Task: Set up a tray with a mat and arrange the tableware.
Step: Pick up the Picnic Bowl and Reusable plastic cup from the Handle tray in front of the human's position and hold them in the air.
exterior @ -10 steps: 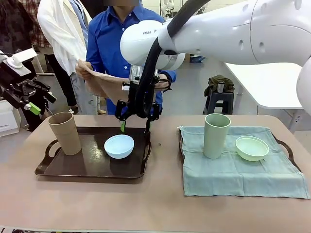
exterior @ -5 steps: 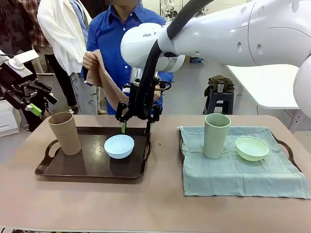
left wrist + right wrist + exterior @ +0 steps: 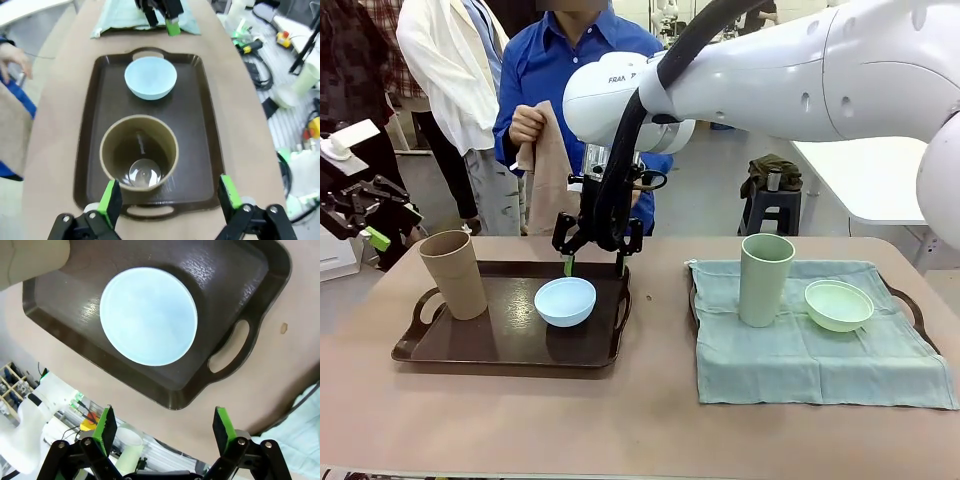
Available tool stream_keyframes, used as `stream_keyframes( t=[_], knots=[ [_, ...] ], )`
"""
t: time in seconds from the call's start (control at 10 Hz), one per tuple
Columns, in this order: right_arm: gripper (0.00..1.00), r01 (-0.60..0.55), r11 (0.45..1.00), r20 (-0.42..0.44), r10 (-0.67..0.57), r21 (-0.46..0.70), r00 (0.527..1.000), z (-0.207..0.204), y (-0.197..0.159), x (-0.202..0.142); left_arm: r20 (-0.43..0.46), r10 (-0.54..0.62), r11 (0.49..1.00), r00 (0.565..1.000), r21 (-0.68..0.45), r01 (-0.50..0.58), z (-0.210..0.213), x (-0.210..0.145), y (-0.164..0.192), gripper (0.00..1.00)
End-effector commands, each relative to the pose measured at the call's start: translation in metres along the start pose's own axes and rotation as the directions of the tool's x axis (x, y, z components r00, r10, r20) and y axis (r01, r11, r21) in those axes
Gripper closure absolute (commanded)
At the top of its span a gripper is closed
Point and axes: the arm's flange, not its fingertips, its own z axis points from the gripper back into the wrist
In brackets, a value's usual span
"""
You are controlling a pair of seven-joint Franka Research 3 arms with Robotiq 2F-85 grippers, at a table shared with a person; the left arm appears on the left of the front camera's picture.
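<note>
Hovering with its fingers spread wide and empty, the right gripper (image 3: pixel 594 264) hangs over the far edge of the brown tray (image 3: pixel 510 360), just behind the blue bowl (image 3: pixel 565 301). From its wrist we see the bowl lying ahead of the green pads, untouched. The left gripper (image 3: pixel 169 196), likewise spread and holding nothing, looks down into the tan cup (image 3: pixel 139 152) at the tray's left end. The green cup (image 3: pixel 765 279) and green bowl (image 3: pixel 838 305) stand side by side on the mat (image 3: pixel 820 370) over a second tray (image 3: pixel 912 305). Across the table a person's hand (image 3: pixel 528 125) grips a tan cloth (image 3: pixel 552 185). A second ago we saw the cloth stretched lower between both hands; now it hangs bunched from one raised hand. The tableware has not moved.
</note>
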Motion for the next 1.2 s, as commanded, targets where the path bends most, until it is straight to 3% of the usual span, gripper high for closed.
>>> stream_keyframes(
  t=[0.0,0.5,0.8,0.9,1.0,1.1],
  knots=[
    [0.00,0.035,0.997,0.058,-0.031,-0.066,0.998,-0.014,0.005,0.007,0.077,-0.046,0.999,0.996,0.019,0.044,0.000,-0.016,0.009,0.00],
    [0.00,0.143,0.961,0.202,-0.095,-0.236,0.975,-0.054,0.014,0.025,0.155,-0.044,0.999,0.987,0.000,0.044,-0.013,-0.046,0.017,0.00],
    [0.00,0.243,0.945,0.287,-0.176,-0.218,0.942,-0.058,0.012,0.023,0.176,-0.046,0.999,0.983,-0.003,0.047,-0.025,-0.051,0.017,0.00],
    [0.00,0.177,0.978,0.291,-0.138,-0.112,0.947,-0.047,0.016,0.011,0.175,-0.051,0.998,0.983,-0.025,0.056,-0.020,-0.047,0.015,0.00],
    [0.00,0.182,0.958,0.226,-0.131,-0.223,0.965,-0.056,0.013,0.029,0.136,-0.012,1.000,0.991,-0.018,0.014,-0.025,-0.050,0.014,0.00],
    [0.00,0.182,0.958,0.226,-0.131,-0.223,0.965,-0.056,0.013,0.029,0.136,-0.012,1.000,0.991,-0.018,0.014,-0.025,-0.050,0.014,0.00]
  ],
)
